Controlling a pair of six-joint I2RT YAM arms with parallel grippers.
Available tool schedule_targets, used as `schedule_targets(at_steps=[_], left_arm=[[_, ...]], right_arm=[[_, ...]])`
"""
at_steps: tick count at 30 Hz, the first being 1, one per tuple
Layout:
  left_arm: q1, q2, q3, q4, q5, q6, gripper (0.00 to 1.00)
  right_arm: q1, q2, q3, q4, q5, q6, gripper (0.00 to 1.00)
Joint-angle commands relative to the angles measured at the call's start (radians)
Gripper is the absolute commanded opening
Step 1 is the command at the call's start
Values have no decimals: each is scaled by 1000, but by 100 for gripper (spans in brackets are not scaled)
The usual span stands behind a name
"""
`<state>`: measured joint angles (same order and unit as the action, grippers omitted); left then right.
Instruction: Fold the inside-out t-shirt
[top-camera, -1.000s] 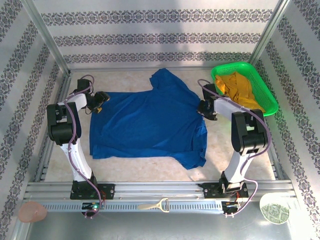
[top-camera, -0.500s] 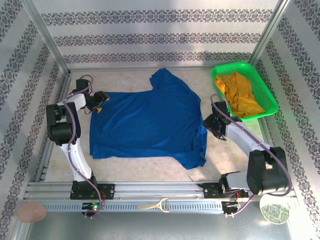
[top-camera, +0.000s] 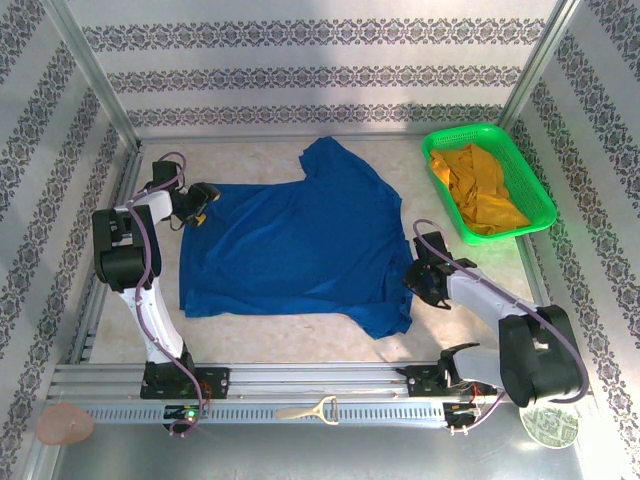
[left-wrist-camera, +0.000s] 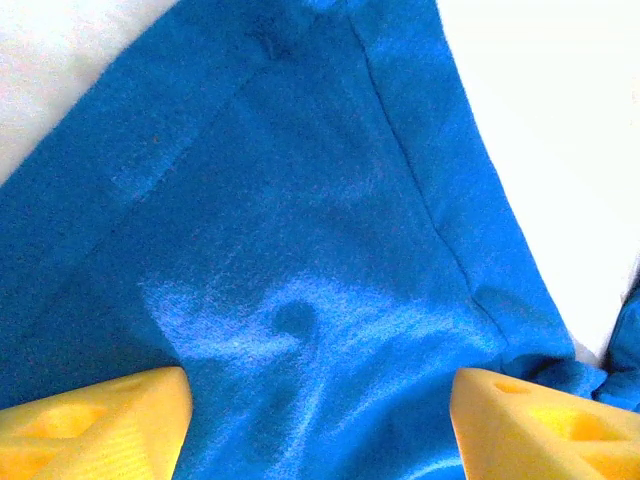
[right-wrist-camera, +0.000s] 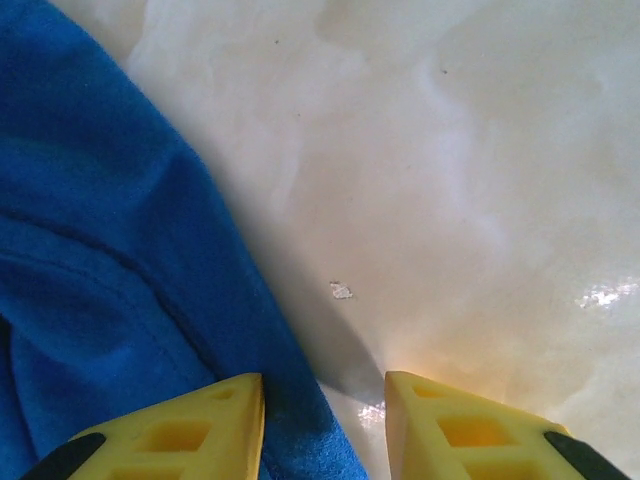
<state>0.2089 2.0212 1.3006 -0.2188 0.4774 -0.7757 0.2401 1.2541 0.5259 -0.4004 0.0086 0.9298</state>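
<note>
Two sets of jaws gape empty: left gripper (left-wrist-camera: 320, 395) over the t-shirt (top-camera: 300, 240), right gripper (right-wrist-camera: 323, 395) straddling its edge above the counter (right-wrist-camera: 450, 150).

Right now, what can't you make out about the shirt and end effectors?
Underside of the shirt: top view, under its own cloth.
Tips of the left end effector: left wrist view, cut by the bottom edge; cloth contact unclear.
Tips of the right end effector: right wrist view, likewise.
Yellow garment in the basket: top view, crumpled, too small.

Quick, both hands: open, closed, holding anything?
Left hand: open over the shirt, holding nothing.
Right hand: open at the shirt's edge, holding nothing.
</note>
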Motion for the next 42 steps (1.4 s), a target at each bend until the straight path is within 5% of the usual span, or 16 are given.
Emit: schedule_targets(at_steps=[1,7,21,24,26,34,42], left_arm=[[-9,43,-61,-51,-57,-23,71],[-9,42,-83,-40,-78,-52,71],[-9,21,-84,-57,-129,-79,71],[-9,3,-60,-55,-119,-61,71],[-9,-20,-34,-58,-96,-39,72],[-8,-255,-24,-181,-53,15,72],[-8,-643,-277,-355,-115,50,75]], right_arm=[[41,34,22,39,-59,27,31],[69,38,10,-10,-66,77,0],[76,-500,-144,-425,8,403,0],[79,-616,-117,-520,40,416,35],[77,-654,-68,-563,60,375,44],[142,-469,116,-553,-65,64,56],[297,-397,161,-600,-127,-38,61]])
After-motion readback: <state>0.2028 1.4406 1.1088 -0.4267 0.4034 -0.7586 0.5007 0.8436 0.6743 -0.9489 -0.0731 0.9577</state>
